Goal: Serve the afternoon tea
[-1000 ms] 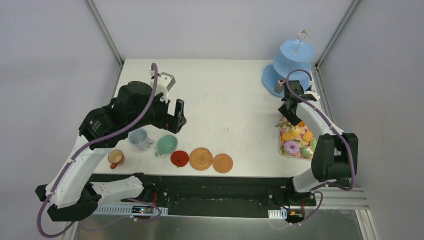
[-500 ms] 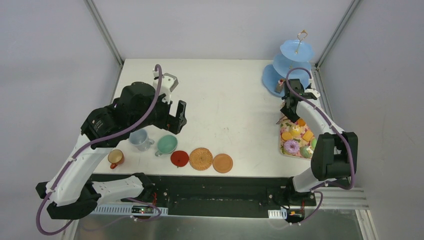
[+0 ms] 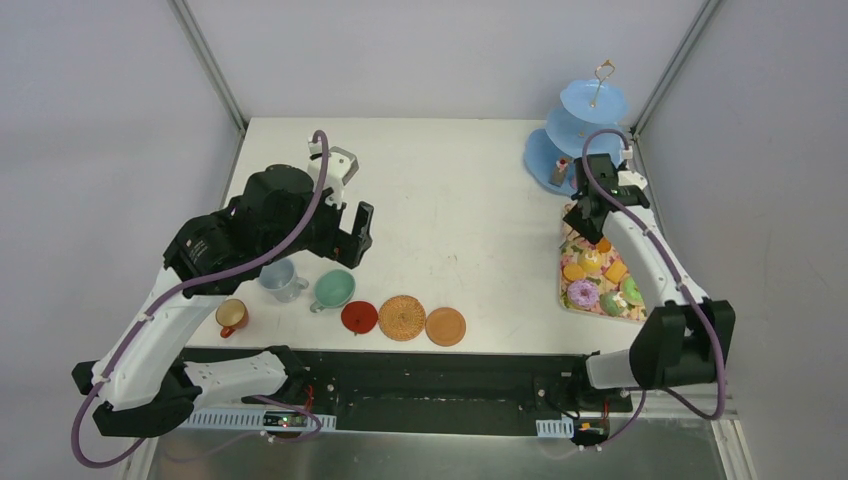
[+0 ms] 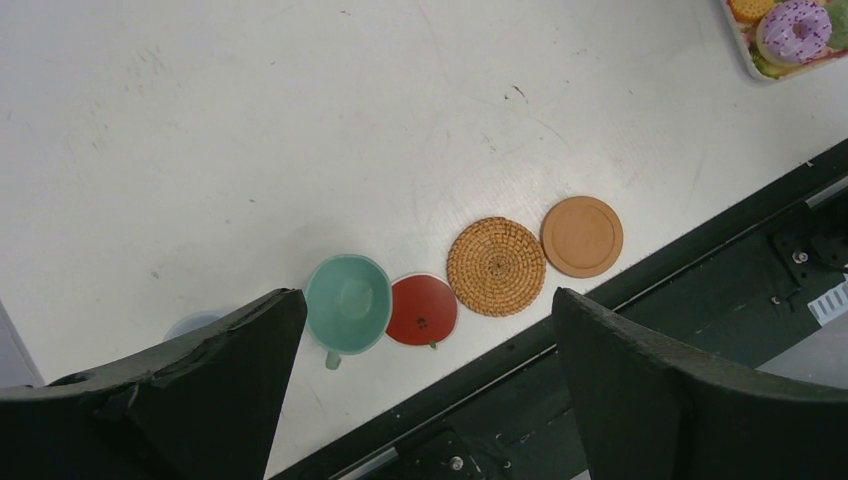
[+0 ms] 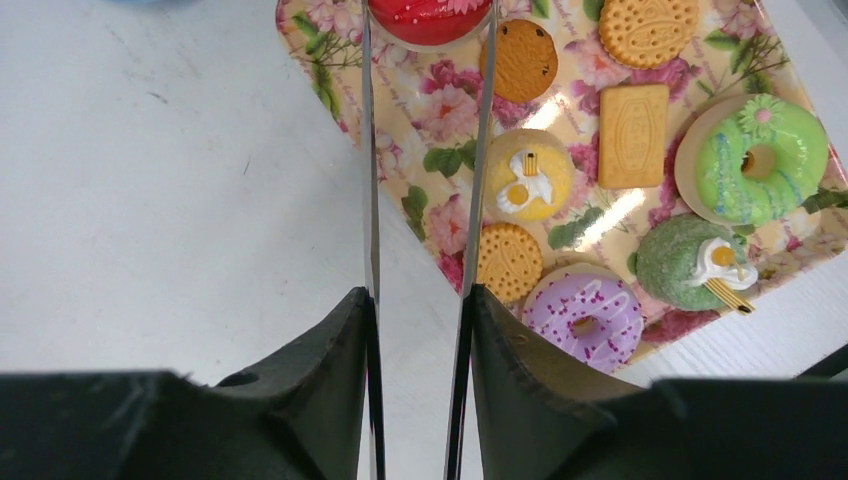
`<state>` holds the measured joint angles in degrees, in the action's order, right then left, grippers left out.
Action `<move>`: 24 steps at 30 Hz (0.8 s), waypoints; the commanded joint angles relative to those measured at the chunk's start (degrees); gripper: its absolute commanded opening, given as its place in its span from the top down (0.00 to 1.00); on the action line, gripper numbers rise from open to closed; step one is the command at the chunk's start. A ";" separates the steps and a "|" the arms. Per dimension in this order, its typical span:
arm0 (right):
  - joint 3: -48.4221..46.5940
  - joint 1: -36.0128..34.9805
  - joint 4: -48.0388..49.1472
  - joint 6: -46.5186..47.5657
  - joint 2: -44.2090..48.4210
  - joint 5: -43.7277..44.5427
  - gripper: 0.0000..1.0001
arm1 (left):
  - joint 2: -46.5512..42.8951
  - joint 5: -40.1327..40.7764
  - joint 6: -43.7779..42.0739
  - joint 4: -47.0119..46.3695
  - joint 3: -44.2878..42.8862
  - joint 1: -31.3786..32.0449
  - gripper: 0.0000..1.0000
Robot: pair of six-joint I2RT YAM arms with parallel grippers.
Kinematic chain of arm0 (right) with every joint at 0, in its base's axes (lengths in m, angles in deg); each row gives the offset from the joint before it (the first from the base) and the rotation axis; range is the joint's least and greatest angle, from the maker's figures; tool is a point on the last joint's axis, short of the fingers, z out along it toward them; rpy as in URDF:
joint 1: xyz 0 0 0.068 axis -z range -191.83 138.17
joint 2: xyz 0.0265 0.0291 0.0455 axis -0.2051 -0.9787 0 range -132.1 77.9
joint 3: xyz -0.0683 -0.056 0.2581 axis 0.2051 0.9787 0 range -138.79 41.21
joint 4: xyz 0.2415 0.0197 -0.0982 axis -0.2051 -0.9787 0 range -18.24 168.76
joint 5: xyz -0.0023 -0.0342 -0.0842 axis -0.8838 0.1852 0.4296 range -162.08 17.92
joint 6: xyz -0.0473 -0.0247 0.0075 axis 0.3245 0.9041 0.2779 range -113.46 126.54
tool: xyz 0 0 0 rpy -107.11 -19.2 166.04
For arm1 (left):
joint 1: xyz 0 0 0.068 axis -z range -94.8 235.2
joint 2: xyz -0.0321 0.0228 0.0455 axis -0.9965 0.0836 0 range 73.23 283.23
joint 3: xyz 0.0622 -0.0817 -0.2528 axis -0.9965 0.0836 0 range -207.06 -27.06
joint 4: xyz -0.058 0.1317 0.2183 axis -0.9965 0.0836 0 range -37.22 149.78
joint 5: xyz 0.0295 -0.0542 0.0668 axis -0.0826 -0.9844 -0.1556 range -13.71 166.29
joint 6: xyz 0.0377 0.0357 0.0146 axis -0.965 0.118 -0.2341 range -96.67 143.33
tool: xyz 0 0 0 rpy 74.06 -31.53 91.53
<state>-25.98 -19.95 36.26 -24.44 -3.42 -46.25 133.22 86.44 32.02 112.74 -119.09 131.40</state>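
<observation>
Right end effector squeezes the long tongs, whose tips ahead pinch a red donut over the floral tray (likely bound for the blue stand). Left end effector, spread wide, hovers above the mint cup.

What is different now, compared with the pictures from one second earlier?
The right arm's elbow swung out toward the near right corner. The right gripper, shut on the tongs, shifted slightly toward the stand. The tongs' tips now flank a red treat on the tray. The left gripper, open, barely moved. The cups, coasters and stand stayed put.
</observation>
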 commanded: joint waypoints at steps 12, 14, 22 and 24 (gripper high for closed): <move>-8.74 -0.23 0.55 10.20 9.69 -13.25 0.74 | 1.43 -1.47 0.56 -0.42 -2.31 0.64 0.00; -11.69 -0.65 1.95 10.56 7.53 -15.31 0.75 | 1.46 -1.70 0.86 -0.40 -2.60 0.62 0.00; -25.02 -2.89 3.38 10.50 -4.27 -17.75 0.75 | 0.36 -0.57 1.33 -0.50 -2.38 0.64 0.00; -27.62 -3.14 3.39 9.94 -6.99 -17.88 0.75 | 0.13 -0.02 1.38 -0.59 -2.28 0.63 0.00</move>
<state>-48.17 -22.29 37.57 -14.78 -6.79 -62.38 134.62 85.77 32.81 112.72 -120.07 131.40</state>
